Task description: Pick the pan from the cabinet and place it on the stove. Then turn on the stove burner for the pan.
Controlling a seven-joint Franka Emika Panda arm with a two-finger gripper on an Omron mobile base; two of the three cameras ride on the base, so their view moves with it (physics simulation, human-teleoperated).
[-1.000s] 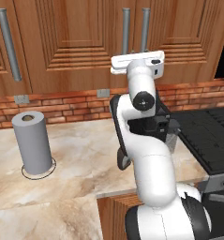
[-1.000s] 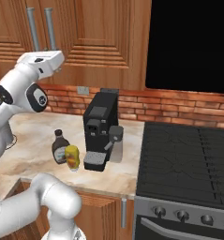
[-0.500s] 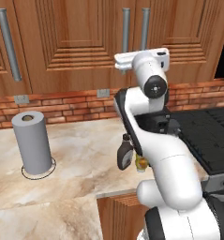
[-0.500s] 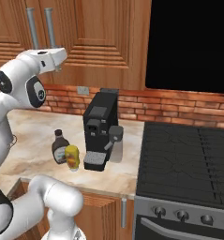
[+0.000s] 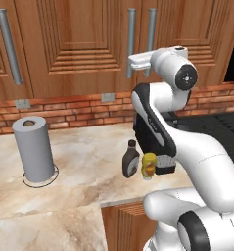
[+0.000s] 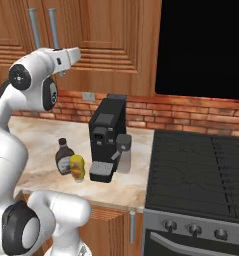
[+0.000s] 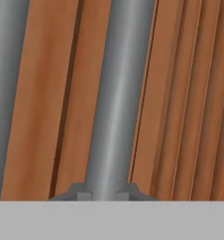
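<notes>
The cabinet [image 5: 84, 44] is closed, its reddish-brown doors [image 6: 106, 35] side by side with two grey bar handles at the seam. My gripper [image 5: 138, 62] is raised against those handles [image 6: 53, 27]. In the hand view a grey bar handle [image 7: 115, 103] runs straight down between my fingertips, and the gripper [image 7: 104, 194] is shut on it. A second bar [image 7: 5, 93] stands to its left. The pan is hidden. The black stove [image 6: 201, 165] lies to the right, with its knobs [image 6: 193, 229] along the front.
On the counter stand a black coffee machine [image 6: 107, 135], a dark sauce bottle [image 6: 64, 156], a yellow bottle [image 6: 77, 167] and a grey paper-towel roll [image 5: 34, 148]. A brick backsplash [image 5: 64, 110] runs behind them. A dark opening [image 6: 206, 45] sits above the stove.
My hand has moved in against the cabinet door handles and the jaws have closed on a bar. The base views have not shifted.
</notes>
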